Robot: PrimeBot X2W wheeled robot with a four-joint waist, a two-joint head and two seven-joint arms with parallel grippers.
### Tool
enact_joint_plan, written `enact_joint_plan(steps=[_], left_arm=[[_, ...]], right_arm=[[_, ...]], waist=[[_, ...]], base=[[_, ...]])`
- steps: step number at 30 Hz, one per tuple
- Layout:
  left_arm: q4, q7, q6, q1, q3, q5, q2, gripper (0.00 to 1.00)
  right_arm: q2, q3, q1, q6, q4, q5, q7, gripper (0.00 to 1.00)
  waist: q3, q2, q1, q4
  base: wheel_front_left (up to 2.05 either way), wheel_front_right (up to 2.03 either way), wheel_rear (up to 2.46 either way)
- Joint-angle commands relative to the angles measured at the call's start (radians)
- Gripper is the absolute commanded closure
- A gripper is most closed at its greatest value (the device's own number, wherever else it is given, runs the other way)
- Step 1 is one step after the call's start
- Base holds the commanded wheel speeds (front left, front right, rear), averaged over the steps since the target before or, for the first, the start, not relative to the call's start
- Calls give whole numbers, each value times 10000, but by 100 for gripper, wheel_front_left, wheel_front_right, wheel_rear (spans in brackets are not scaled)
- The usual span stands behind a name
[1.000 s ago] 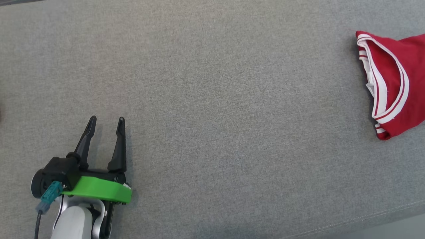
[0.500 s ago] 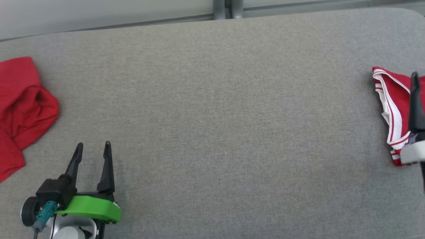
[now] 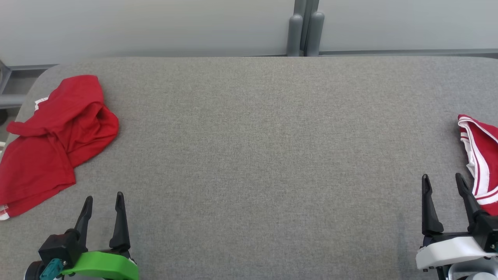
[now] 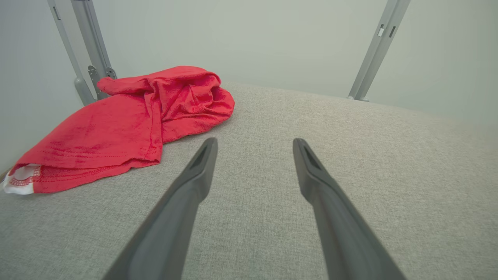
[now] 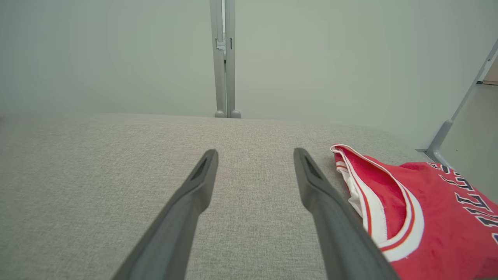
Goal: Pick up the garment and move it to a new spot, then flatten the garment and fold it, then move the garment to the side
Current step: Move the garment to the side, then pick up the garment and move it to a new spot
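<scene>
We found the left gripper (image 3: 104, 196) with its two dark fingers (image 4: 186, 194) spread, nothing between them, the gap lying over bare grey cloth. The right gripper (image 3: 442, 176) stood likewise, fingers apart and empty. Both pointed toward the far edge of the pad (image 3: 253, 155), the left at its near left, the right at its near right. Whether either set of tips touched the cloth we could not tell. The garment (image 3: 484, 163) lay at the pad's right edge, just beside the outer finger of the right gripper; contact could not be confirmed. It lay folded, red, with white-and-red striped trim along the curved opening facing the gripper, and dark lettering on its far side in the right wrist view. A red heap (image 3: 54, 144) lay crumpled at the far left corner of the pad, beyond and left of the left gripper and clear of it, a white patch showing at its near hem. Two grey posts (image 3: 305, 35) rose behind the pad at mid-width against a pale wall.
</scene>
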Motion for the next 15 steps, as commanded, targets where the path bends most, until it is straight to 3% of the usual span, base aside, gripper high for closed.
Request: enact_joint_plan(steps=[1,15], left_arm=[[12,-45,-38,137,83,101,-23,0],[26,-46,-166,366,296,316,-293,0]], right_arm=[[20,25,96,-13,-53,-37,-39,0],[146,-13,507,-13,57,-125,-43,0]], waist=[[-170,63,0,15],[-641,63,0,-202]], base=[[0,0,0],[0,0,0]])
